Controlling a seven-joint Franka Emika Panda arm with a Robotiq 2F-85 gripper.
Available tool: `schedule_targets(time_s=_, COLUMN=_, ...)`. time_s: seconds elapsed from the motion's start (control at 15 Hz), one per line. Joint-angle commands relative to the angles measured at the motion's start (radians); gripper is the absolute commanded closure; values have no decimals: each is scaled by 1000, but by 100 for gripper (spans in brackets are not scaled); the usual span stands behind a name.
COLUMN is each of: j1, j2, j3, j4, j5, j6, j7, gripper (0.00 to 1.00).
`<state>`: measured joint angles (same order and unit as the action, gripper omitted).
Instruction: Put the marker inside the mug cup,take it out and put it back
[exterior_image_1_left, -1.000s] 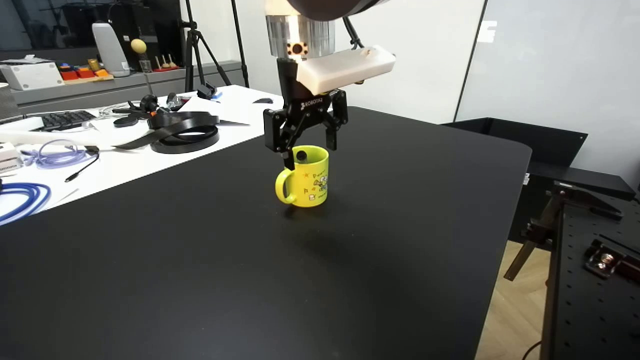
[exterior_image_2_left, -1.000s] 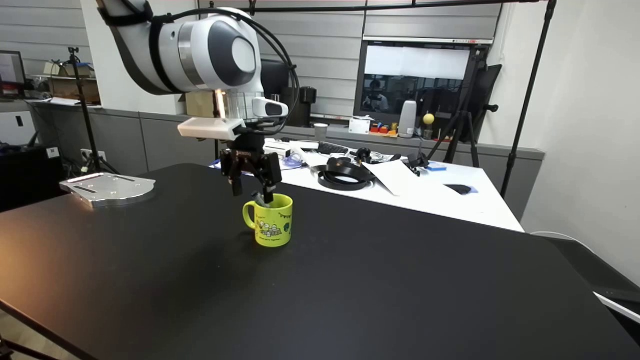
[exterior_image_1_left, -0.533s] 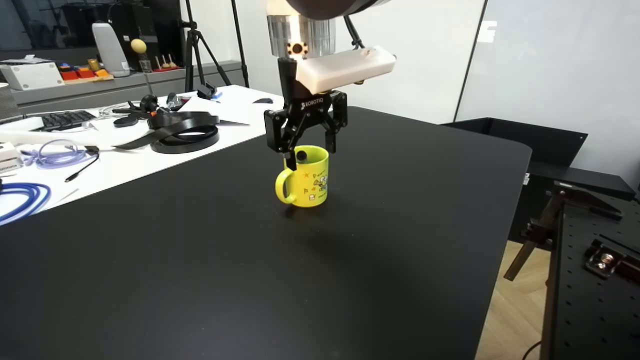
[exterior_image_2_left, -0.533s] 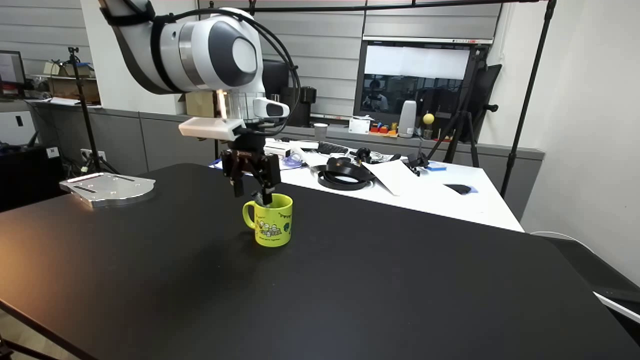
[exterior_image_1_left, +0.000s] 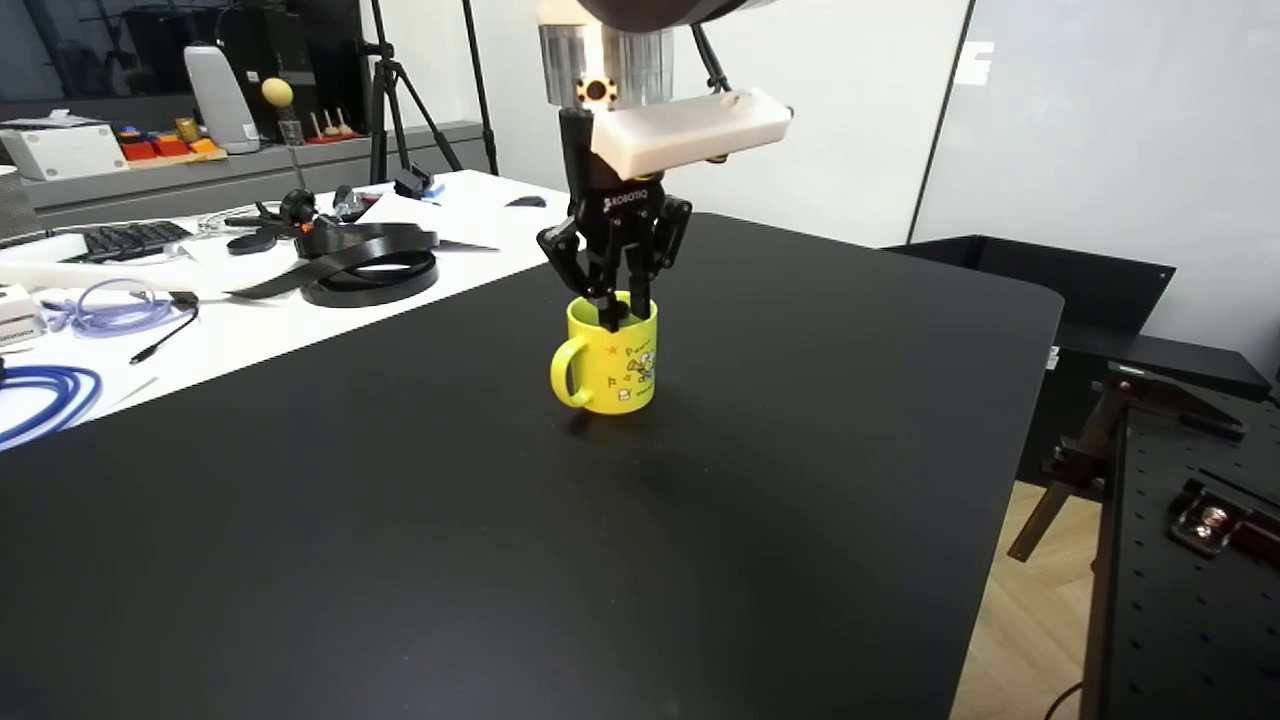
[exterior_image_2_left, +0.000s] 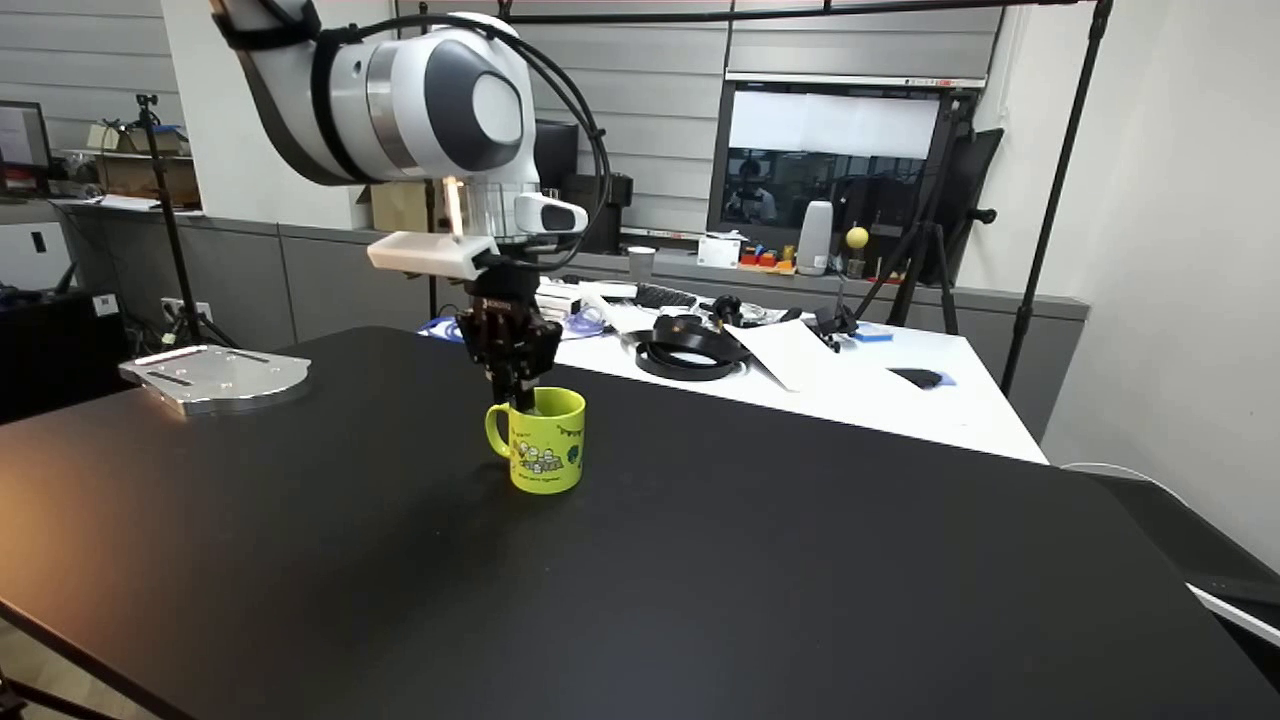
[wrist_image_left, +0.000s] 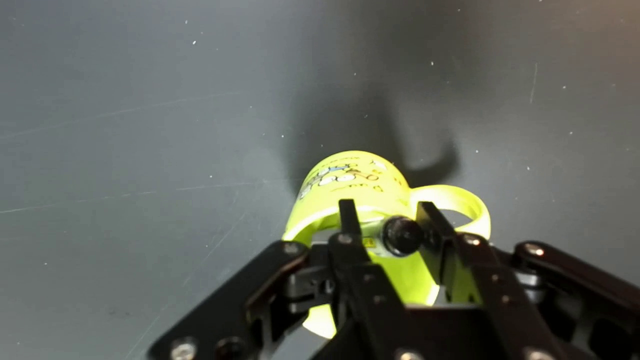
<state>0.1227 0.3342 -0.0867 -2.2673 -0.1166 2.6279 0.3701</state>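
Marker (wrist_image_left: 397, 237) leans inside the upright mug cup (exterior_image_1_left: 612, 370), its lower length hidden, its dark end between the fingers (wrist_image_left: 349, 218) of the claw (exterior_image_1_left: 626, 314). They stand close together around it; whether they clamp it I cannot tell. In both exterior views the claw and mug cup cover most of the marker, and the arm (exterior_image_2_left: 425, 105) is cut off at the top. The bench (exterior_image_2_left: 700, 600) spreads wide around the mug cup, its edge by the white table (exterior_image_2_left: 960, 425) well apart from it.
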Motion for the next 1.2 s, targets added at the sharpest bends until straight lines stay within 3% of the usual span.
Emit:
schedule_targets(time_s=0.0, j1=-4, j2=-1, j3=-5, j4=25, j5=3, j6=-23, j7=7, gripper=95)
schedule_targets(time_s=0.07, j1=-4, j2=-2, j3=-5, j4=26, j5=3, j6=-23, j7=7, gripper=99)
schedule_targets(time_s=0.13, j1=-5, j2=-4, j3=-6, j4=26, j5=3, j6=-24, j7=6, gripper=94)
schedule_targets(time_s=0.67, j1=14, j2=-99, j3=7, j4=9, j5=-15, j6=-77, j7=11, gripper=94)
schedule_targets(time_s=1.13, j1=5, j2=-206, j3=77, j4=46, j5=-1, j6=-289, j7=-21, gripper=94)
